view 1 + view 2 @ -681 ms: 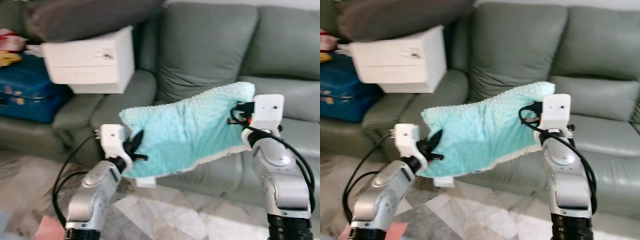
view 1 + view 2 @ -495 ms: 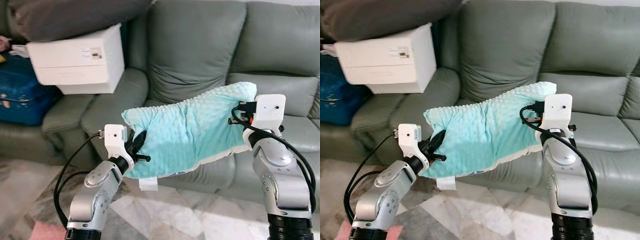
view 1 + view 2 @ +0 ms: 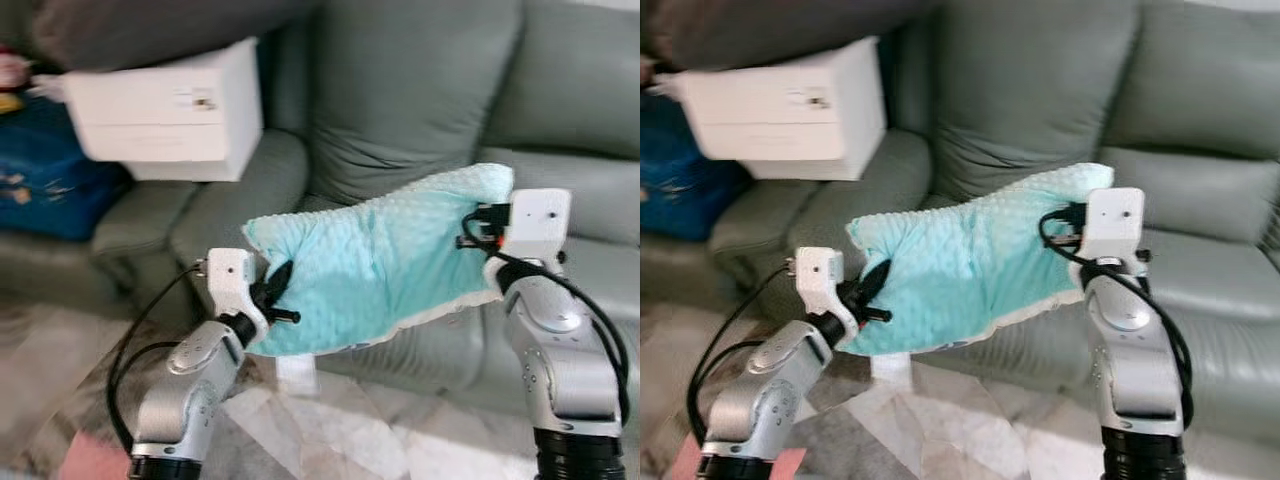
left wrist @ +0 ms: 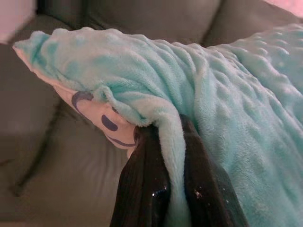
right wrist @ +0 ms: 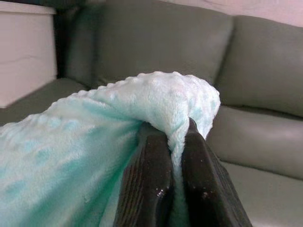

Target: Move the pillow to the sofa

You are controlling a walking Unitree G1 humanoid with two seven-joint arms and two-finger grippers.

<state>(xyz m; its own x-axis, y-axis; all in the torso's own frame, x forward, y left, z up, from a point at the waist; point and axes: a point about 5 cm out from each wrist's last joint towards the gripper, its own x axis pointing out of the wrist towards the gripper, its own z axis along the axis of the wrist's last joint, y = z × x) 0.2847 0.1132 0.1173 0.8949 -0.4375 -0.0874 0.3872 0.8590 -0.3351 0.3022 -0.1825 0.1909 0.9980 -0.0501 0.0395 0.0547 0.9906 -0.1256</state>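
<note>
Mint-green bumpy pillow held up in the air, right in front of the grey sofa. Left tool pinching one edge tight. Right tool pinching the other corner tight. White box on sofa arm.

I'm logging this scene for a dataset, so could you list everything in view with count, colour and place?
pillow: one, mint green with a dotted texture and a white printed underside, held in the air in front of the sofa.
sofa: one, grey-green, across the background.
box: one, white, on the sofa's armrest at the robot's left.
dark cushion: one, dark grey, on top of the box.
blue bag: one, far left, beside the sofa.
floor: marbled light tile, below.
left gripper: fingers shut on the pillow's lower left edge.
right gripper: fingers shut on the pillow's upper right corner.
</note>
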